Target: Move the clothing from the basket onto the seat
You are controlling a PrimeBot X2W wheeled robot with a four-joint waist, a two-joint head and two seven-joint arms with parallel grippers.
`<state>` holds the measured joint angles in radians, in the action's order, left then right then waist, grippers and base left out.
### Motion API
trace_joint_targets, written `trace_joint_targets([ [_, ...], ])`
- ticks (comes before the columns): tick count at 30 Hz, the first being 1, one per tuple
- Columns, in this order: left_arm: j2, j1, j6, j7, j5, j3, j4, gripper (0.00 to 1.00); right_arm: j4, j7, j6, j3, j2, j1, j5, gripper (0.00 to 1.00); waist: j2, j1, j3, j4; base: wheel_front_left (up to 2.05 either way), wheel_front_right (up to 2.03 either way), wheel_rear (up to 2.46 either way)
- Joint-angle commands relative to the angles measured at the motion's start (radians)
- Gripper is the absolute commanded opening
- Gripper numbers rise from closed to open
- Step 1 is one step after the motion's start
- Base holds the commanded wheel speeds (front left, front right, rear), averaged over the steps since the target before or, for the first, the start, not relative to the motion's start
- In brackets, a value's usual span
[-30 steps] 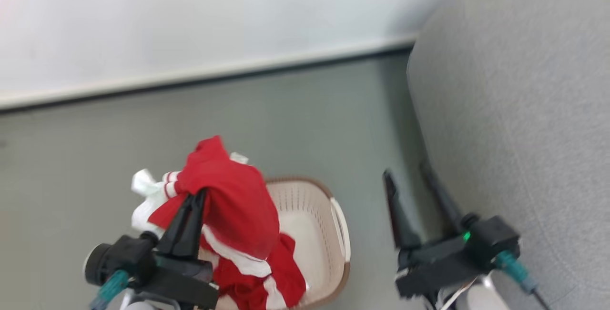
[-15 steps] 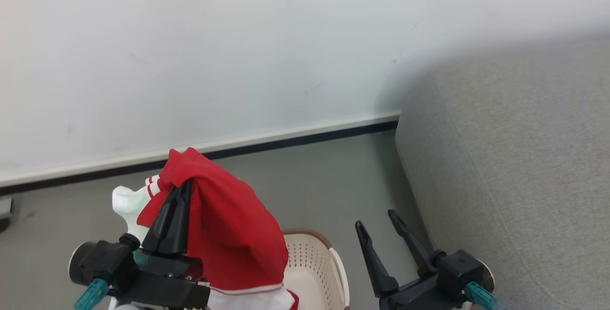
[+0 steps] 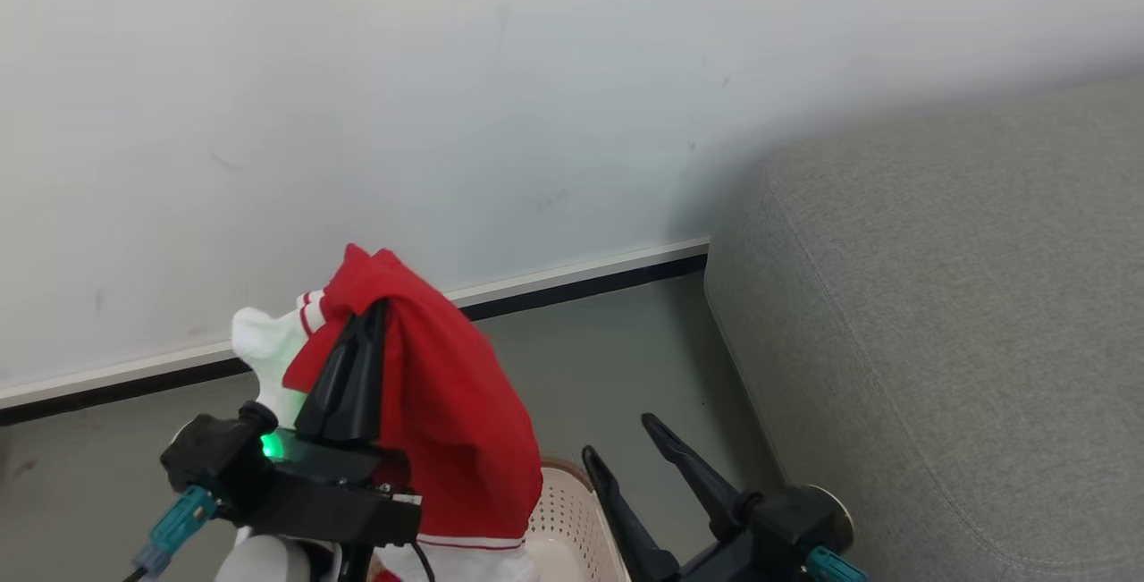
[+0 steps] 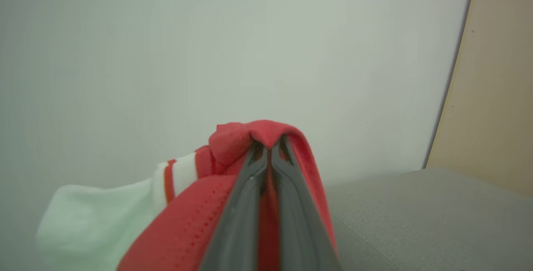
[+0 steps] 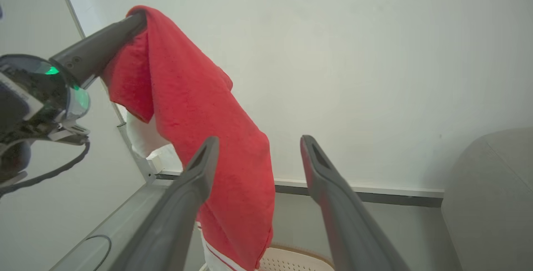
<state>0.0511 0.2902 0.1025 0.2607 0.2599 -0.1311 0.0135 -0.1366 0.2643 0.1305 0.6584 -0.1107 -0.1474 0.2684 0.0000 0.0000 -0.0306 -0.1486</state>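
Clothing point(image 3: 447, 403) matt cloth (tiny mesh holes); seat point(image 3: 938, 341) rough woven fabric.

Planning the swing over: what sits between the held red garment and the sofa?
In the head view, the open right claw stands between the red garment and the grey sofa, over bare floor; the basket rim shows just below.
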Motion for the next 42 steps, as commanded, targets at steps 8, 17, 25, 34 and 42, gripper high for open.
trace_joint_targets([
  [8,-0.001,0.060,-0.027,0.006,0.055,-0.092,-0.007,0.00,-0.027,0.001,0.001,0.060,0.013,-0.064,0.008,1.00,0.0000,0.0000,0.009,-0.025,0.00,0.00,0.00],
  [17,0.000,0.111,-0.068,0.006,0.085,-0.216,0.001,0.00,-0.117,0.001,0.000,0.006,0.044,-0.089,-0.068,1.00,0.0000,0.0000,0.021,-0.043,0.00,0.00,0.00],
  [25,0.000,0.145,-0.081,0.006,0.099,-0.295,0.024,0.00,-0.156,0.001,0.000,0.004,0.057,-0.116,-0.087,1.00,0.0000,0.0000,0.034,-0.044,0.00,0.00,0.00],
  [34,0.000,0.168,-0.069,0.003,0.089,-0.335,0.065,0.00,-0.125,0.001,0.000,-0.054,0.061,-0.142,-0.095,1.00,0.0000,0.0000,0.046,-0.035,0.00,0.00,0.00],
  [42,0.026,0.176,-0.064,-0.005,0.077,-0.350,0.097,0.00,-0.119,0.001,0.000,-0.084,0.061,-0.139,-0.083,0.00,0.0000,0.0000,0.056,-0.038,0.00,0.00,0.00],
])
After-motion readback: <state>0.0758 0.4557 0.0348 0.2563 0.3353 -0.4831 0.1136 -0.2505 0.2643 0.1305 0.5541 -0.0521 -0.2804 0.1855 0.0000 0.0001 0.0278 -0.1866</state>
